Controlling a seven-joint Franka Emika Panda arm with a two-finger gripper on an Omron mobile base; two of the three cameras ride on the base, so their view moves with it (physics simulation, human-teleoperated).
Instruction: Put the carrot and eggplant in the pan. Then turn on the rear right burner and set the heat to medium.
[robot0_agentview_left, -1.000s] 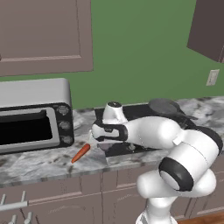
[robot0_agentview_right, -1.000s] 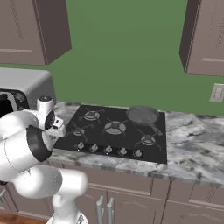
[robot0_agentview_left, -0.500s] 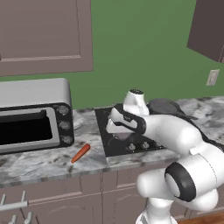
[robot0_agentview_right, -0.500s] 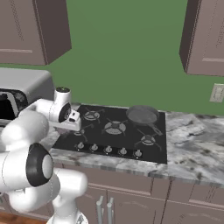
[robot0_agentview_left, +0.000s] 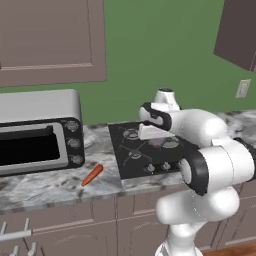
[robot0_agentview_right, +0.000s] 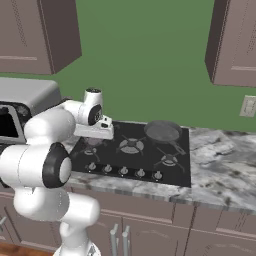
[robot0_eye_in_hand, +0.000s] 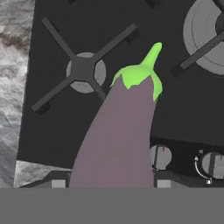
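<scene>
You see the eggplant (robot0_eye_in_hand: 120, 135) between the gripper's (robot0_eye_in_hand: 111, 183) dark fingertips with a smooth, matt grey-purple skin and a brighter green cap that looks just as flat and unshiny. Beyond the gripper, the cooktop (robot0_eye_in_hand: 109, 57) is a smooth black sheet, glass-like, carrying matt dark grates and dull grey metal burner caps. Its knobs (robot0_eye_in_hand: 160, 156) near the gripper look like brushed grey metal. The tabletop (robot0_agentview_left: 45, 182) off to the gripper's side has a mottled grey stone pattern, polished. The carrot (robot0_agentview_left: 92, 175) lying there looks smooth and matt orange. The toaster oven (robot0_agentview_left: 37, 130) shows a satin silver metal shell with dark glass. The pan (robot0_agentview_right: 162, 131) looks like dull dark metal.
</scene>
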